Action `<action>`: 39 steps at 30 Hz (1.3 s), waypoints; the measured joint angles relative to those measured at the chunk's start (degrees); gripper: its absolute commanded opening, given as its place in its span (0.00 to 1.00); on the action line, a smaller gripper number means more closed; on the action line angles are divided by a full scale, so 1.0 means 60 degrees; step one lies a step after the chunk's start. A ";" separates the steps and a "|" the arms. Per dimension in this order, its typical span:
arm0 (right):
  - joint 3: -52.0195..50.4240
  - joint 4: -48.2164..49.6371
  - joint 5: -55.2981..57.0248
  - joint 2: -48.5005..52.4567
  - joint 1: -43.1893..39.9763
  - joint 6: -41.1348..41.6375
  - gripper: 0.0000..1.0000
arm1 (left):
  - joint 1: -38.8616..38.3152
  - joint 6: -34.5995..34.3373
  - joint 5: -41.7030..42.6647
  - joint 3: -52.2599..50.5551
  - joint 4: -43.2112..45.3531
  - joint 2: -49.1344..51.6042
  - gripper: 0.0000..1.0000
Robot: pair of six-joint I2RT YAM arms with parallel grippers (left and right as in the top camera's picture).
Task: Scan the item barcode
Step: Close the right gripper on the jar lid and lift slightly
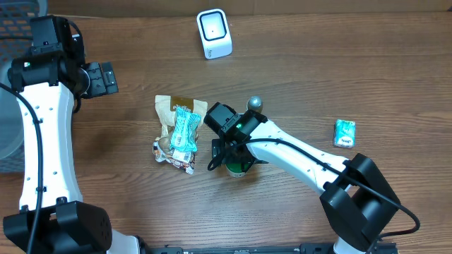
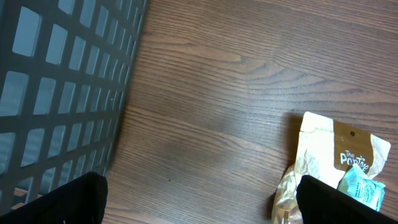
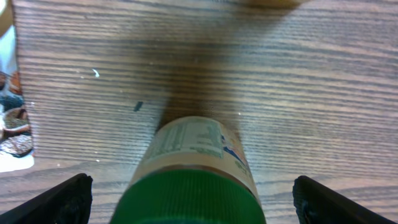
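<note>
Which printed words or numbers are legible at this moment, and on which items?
"The Pop…" on the beige pouch; the rest is unclear.
Label on the green-lidded jar: blurred, unreadable.
Print on the small teal packet: too small to read.
No text shows on the white scanner.

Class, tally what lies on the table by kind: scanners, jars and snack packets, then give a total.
Scanners: 1, the white scanner
Jars: 2, the green-lidded jar and the silver-lidded one
Snack packets: 4, the tan pouch, teal wrapper and printed packet piled together, plus the teal packet apart at the right
Total: 7
</note>
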 measured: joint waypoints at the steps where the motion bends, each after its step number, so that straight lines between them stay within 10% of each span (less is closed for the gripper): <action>1: 0.0000 -0.0055 0.0004 0.0000 0.0029 0.0004 1.00 | 0.0000 0.0000 0.0000 0.0000 0.0000 0.0000 1.00; 27: 0.0000 -0.0117 0.0237 0.0000 0.0455 -0.0135 0.71 | 0.0000 0.0000 0.0000 0.0000 0.0000 0.0000 1.00; 33: 0.0000 -0.0138 -0.0117 0.0000 0.0452 -0.1045 0.72 | 0.0000 0.0000 0.0000 0.0000 0.0000 0.0000 0.99; 36: 0.0000 -0.0149 -0.0335 0.0000 0.0452 -0.1461 1.00 | 0.0000 0.0004 0.0000 0.0000 0.0000 0.0000 0.99; 39: 0.0000 -0.0106 -0.0444 0.0000 0.0452 -0.1719 1.00 | 0.0000 0.0000 0.0000 0.0000 0.0000 0.0000 1.00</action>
